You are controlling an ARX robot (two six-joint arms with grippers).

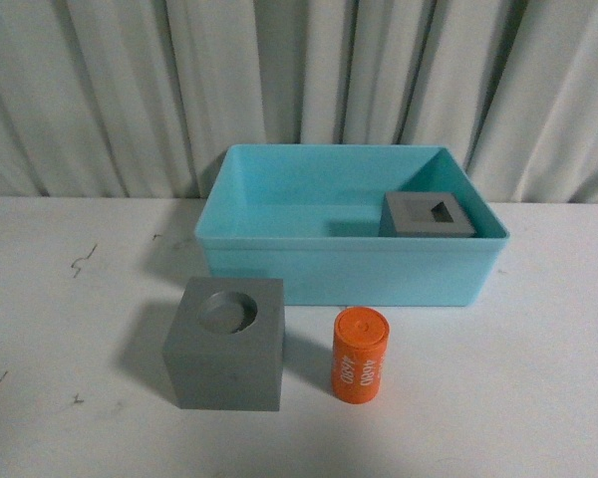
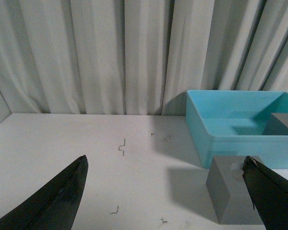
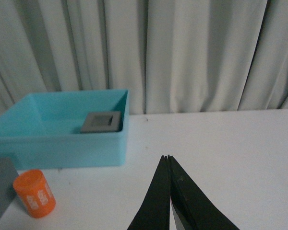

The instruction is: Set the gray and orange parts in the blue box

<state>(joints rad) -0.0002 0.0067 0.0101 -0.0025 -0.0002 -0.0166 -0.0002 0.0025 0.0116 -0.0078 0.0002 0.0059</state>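
A gray cube with a round top recess (image 1: 227,343) stands on the white table in front of the blue box (image 1: 349,269). An orange cylinder with white digits (image 1: 360,355) stands to its right. A gray cube with a rectangular hole (image 1: 429,215) sits inside the box at its right end. No arm shows in the front view. My left gripper (image 2: 165,165) is open and empty, with the recessed cube (image 2: 230,194) well beyond its fingertips. My right gripper (image 3: 168,157) is shut and empty, over bare table to the right of the box (image 3: 62,143) and the cylinder (image 3: 34,193).
A pleated pale curtain (image 1: 299,80) hangs close behind the table. Small dark marks (image 1: 83,261) dot the tabletop on the left. The table's white surface (image 1: 538,378) stretches to the right of the box.
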